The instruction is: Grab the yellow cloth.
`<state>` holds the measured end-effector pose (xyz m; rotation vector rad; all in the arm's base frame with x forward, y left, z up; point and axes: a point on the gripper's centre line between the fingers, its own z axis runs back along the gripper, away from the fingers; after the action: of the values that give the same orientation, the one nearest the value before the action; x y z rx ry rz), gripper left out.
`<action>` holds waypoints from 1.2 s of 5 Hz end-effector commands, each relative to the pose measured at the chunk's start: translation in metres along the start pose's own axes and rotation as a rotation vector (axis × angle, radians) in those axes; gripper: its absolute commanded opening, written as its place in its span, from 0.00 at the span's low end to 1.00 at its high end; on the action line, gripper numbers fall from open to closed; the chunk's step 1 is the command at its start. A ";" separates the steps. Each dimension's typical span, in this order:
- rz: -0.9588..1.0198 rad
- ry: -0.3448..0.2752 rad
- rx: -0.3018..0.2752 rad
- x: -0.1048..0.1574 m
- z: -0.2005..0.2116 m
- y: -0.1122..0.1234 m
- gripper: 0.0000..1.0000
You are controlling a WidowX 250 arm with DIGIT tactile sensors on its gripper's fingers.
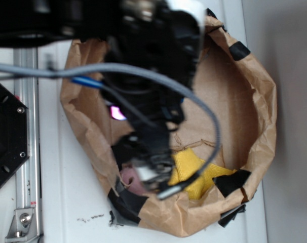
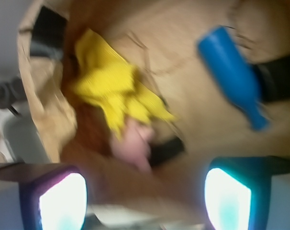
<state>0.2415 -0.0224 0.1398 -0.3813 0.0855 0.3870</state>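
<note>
No writing is legible. The fingers stand wide apart, holding nothing, above the crumpled brown paper bag. The bright yellow fuzzy cloth lies inside it, touching a pale pink soft thing, apart from the blue plastic bottle.

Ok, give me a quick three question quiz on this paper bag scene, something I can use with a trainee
1. True or false: the yellow cloth lies inside the brown paper bag.
2. Multiple choice: in the wrist view, what touches the yellow cloth's lower edge? A) the blue bottle B) the pale pink soft thing C) a metal spoon
3. Fill in: the gripper holds ______ between its fingers.

Key
1. True; it sits on the bag's floor near the wall.
2. B; the bottle lies apart from the cloth, across the bag floor.
3. Nothing; the fingers stand apart and short of the cloth.
</note>
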 end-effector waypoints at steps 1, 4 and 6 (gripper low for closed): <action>0.029 -0.090 -0.056 0.038 -0.040 -0.021 1.00; -0.004 -0.009 -0.088 0.049 -0.106 -0.043 0.00; 0.037 0.067 -0.076 0.019 -0.129 -0.053 0.00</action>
<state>0.2793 -0.0977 0.0287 -0.4597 0.1553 0.4602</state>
